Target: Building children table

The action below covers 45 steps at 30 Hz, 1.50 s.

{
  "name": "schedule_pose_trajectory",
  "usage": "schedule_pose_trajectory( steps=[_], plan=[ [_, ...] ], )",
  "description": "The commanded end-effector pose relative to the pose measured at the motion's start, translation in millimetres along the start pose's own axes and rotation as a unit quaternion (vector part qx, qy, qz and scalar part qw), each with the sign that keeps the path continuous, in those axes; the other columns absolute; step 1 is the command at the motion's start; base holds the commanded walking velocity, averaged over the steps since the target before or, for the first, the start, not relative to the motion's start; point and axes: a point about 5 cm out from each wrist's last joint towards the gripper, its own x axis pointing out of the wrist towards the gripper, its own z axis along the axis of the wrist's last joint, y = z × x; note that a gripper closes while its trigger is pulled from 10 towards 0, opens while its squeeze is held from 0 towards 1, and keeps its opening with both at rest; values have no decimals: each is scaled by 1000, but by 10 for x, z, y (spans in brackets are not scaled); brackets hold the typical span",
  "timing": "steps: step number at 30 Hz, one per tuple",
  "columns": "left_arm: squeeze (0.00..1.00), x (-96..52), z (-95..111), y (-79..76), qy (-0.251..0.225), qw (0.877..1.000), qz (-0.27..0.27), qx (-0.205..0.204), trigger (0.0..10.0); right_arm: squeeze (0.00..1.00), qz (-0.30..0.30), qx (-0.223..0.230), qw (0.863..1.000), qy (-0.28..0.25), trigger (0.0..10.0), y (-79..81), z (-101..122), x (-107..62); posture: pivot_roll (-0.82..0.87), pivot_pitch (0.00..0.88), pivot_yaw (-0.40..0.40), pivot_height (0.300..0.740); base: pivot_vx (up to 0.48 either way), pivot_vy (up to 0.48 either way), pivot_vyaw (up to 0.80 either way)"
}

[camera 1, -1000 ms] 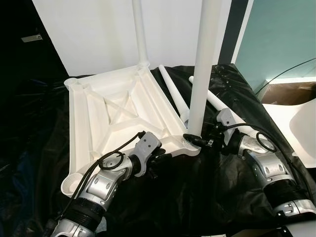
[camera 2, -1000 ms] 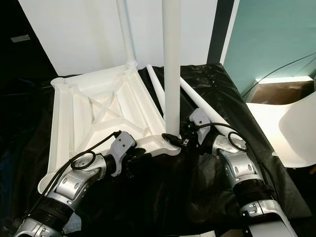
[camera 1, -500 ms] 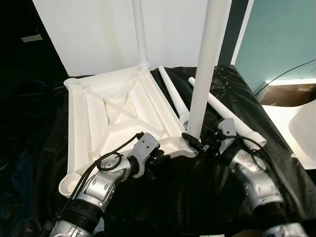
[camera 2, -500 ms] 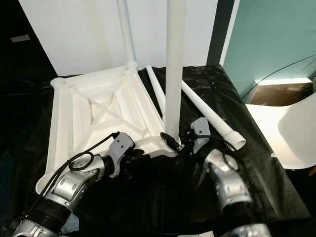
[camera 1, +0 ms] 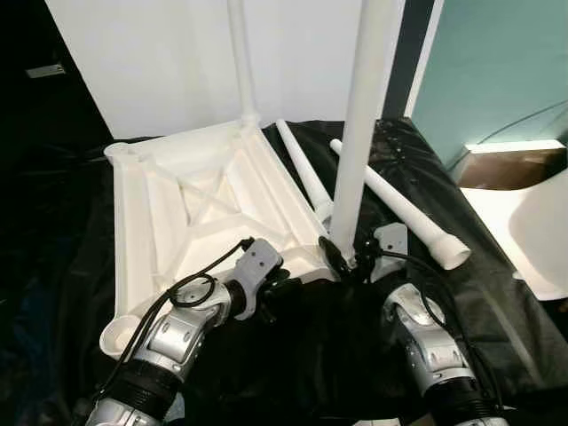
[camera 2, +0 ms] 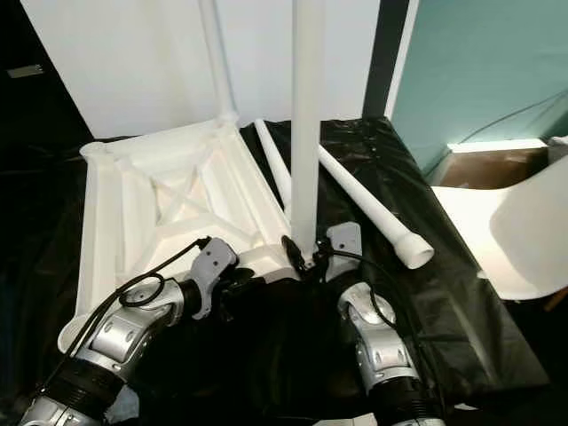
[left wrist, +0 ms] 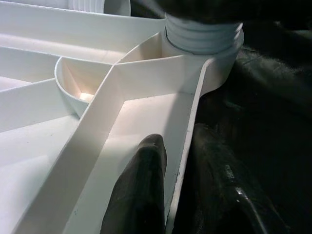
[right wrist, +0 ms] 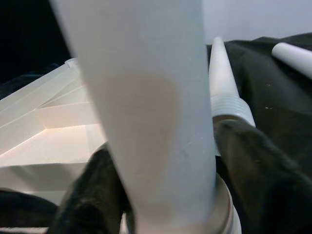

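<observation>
A white children's tabletop [camera 1: 200, 200] lies upside down on a black cloth. One white leg [camera 1: 238, 62] stands upright in its far corner. A second leg [camera 1: 359, 124] stands in the near right corner socket [left wrist: 202, 36]. My right gripper [camera 1: 344, 257] is shut around this leg's base, with the leg [right wrist: 146, 112] between the black fingers [right wrist: 253, 165]. My left gripper [camera 1: 282, 282] is shut on the tabletop's near rim, one finger [left wrist: 139, 190] inside the rim and the other outside. Two loose legs [camera 1: 303, 173] [camera 1: 399, 204] lie on the cloth beyond the right gripper.
A white chair [camera 1: 541, 231] stands off the right edge of the cloth-covered surface, with a cardboard box [camera 1: 510, 169] behind it. A white wall [camera 1: 160, 62] rises close behind the tabletop, and a teal wall [camera 1: 497, 62] is at the back right.
My right forearm has swung from the right side round to the front of the leg, its gripper staying at the leg's base. The left arm holds still. The camera has shifted slightly.
</observation>
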Motion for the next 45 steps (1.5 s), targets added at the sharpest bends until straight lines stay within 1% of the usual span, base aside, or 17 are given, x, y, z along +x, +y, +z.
schedule_pose_trajectory(
  steps=[1,4,5,7,12,13,23,25,27,31,37,38,39,40,41,43,45],
  plan=[
    [0,13,-173,-109,33,998,-45,-17,10000,71,56,25,998,-3,10000,-36,74,55,61,0,36,740,0,0,0],
    [0,12,-176,-110,34,998,-45,-17,10000,71,66,30,997,-4,10000,-35,86,63,61,0,36,740,0,0,0],
    [0,7,-183,-108,36,998,-46,-17,10000,0,99,27,995,-3,10000,-40,121,74,63,0,40,740,0,0,0],
    [0,-12,-177,-96,39,998,-46,-15,10000,0,161,8,987,8,10000,-86,178,83,63,0,40,740,0,0,0],
    [0,-10,-161,-86,38,998,-43,-13,10000,0,210,-24,977,28,10000,-178,218,78,67,0,35,740,0,0,0],
    [0,-7,-162,-90,38,998,-43,-13,10000,0,222,-16,974,29,0,-191,225,73,67,0,32,740,0,0,0],
    [0,-1,-170,-113,35,998,-43,-16,10000,0,227,1,974,19,0,-150,192,45,60,0,31,740,0,0,0],
    [0,7,-161,-116,33,998,-44,-16,10000,0,150,14,989,-7,0,-182,182,58,60,0,30,740,0,0,0],
    [0,9,-159,-116,33,998,-44,-16,10000,0,120,20,992,-16,0,-201,178,60,60,0,30,740,0,0,0],
    [0,-3,-153,-111,34,998,-44,-16,10000,0,-58,42,997,-28,0,-179,28,-21,62,0,40,740,0,0,0],
    [0,-2,-146,-100,34,998,-44,-16,10000,0,-89,46,994,-33,0,-50,30,26,52,0,36,740,0,0,0],
    [0,8,-140,-95,32,998,-42,-17,10000,0,-82,42,995,-32,1294,-43,36,48,49,0,35,740,0,0,0],
    [0,18,-136,-95,30,999,-41,-18,10000,0,-69,37,997,-29,4039,-34,39,70,44,0,39,740,0,0,0],
    [0,24,-135,-96,30,999,-41,-19,10000,0,-62,34,997,-27,4039,-25,40,83,44,0,39,740,0,0,0],
    [0,31,-136,-109,29,998,-43,-20,10000,0,-45,20,999,-22,10000,-10,49,103,37,0,35,740,0,0,0],
    [0,48,-144,-133,29,998,-46,-21,10000,0,0,-5,1000,-19,10000,20,76,124,33,0,33,740,0,0,0],
    [0,49,-145,-133,29,998,-46,-21,10000,0,4,-6,1000,-20,10000,25,80,123,33,0,33,740,0,0,0]
  ],
)
